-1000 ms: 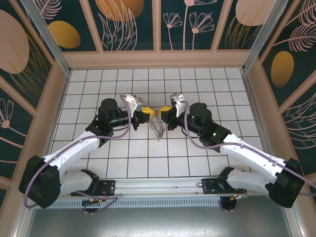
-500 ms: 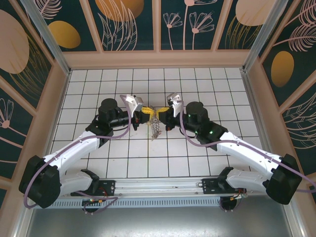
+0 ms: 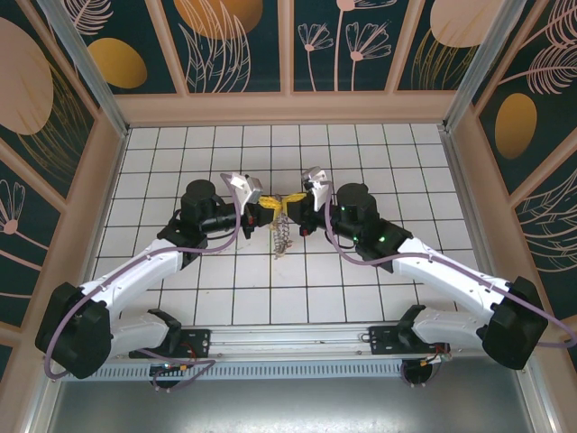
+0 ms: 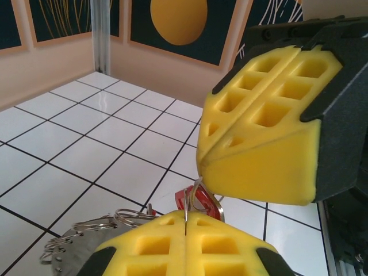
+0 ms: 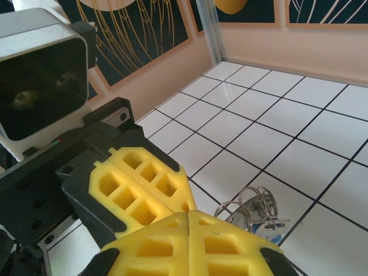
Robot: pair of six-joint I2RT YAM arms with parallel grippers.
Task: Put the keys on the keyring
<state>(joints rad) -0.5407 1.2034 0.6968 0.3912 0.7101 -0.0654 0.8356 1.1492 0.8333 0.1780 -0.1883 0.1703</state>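
In the top view my left gripper (image 3: 264, 209) and right gripper (image 3: 300, 207) nearly meet tip to tip above the middle of the floor. The keyring (image 3: 282, 236), a grey bundle of rings and small metal pieces, dangles under them. The left wrist view has my left gripper (image 4: 186, 237) shut on a thin metal ring (image 4: 186, 214) standing edge-on in its pads. A red-tagged key (image 4: 198, 198) hangs just beyond, and its wire loop rises into the seam of the right gripper's yellow pads (image 4: 259, 138). My right gripper (image 5: 188, 227) is shut. Loose rings (image 5: 253, 202) and a blue tag (image 5: 271, 227) hang below.
White tiled floor (image 3: 361, 144) inside a walled cell with patterned panels (image 3: 288, 45) and metal corner posts (image 3: 86, 63). A rail (image 3: 288, 338) runs along the near edge between the arm bases.
My right gripper has slid left until its pads nearly touch the left gripper's. The hanging bundle has shifted slightly left and hangs straighter. The left arm has held still.
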